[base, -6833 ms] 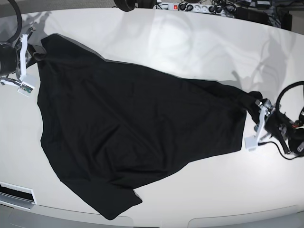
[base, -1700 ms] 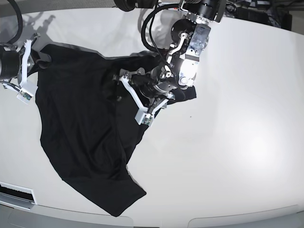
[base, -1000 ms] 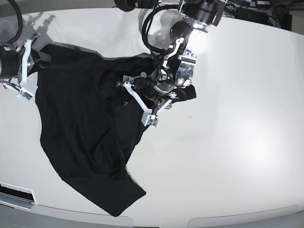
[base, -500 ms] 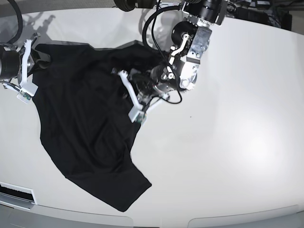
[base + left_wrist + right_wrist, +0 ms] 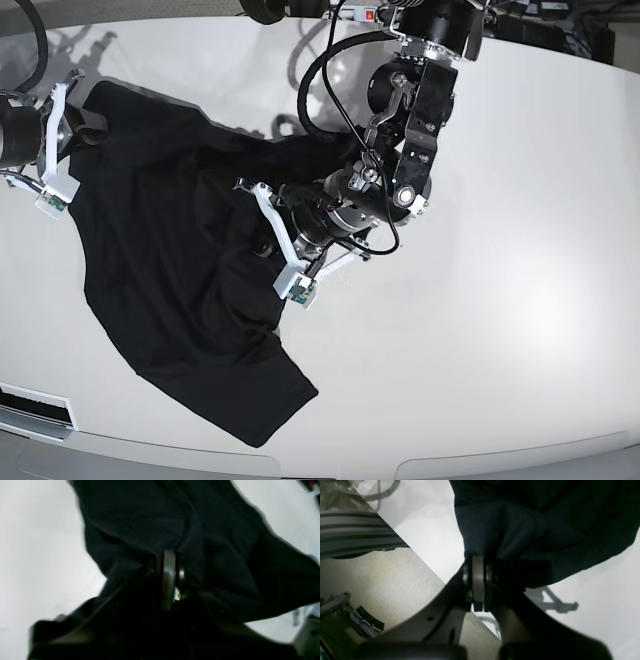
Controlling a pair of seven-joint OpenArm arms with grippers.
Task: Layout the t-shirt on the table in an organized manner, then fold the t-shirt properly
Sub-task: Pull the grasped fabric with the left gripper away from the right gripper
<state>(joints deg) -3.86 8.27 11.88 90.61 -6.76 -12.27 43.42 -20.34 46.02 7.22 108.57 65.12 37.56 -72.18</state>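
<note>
My left gripper [image 5: 270, 235] pinches the black t-shirt [image 5: 170, 270] mid-table [image 5: 500, 300]; my right gripper [image 5: 50, 140] pinches its corner at ten o'clock. The shirt lies bunched between them, stretching toward seven o'clock.

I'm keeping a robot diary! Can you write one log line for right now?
left fingers: shut on black soft t-shirt mid-cloth | right fingers: shut on its corner | shirt: bunched on glossy white table

Left gripper [image 5: 262, 235] clamped shut mid-frame, arm reaching in; right gripper [image 5: 85, 122] shut, far side.
</note>
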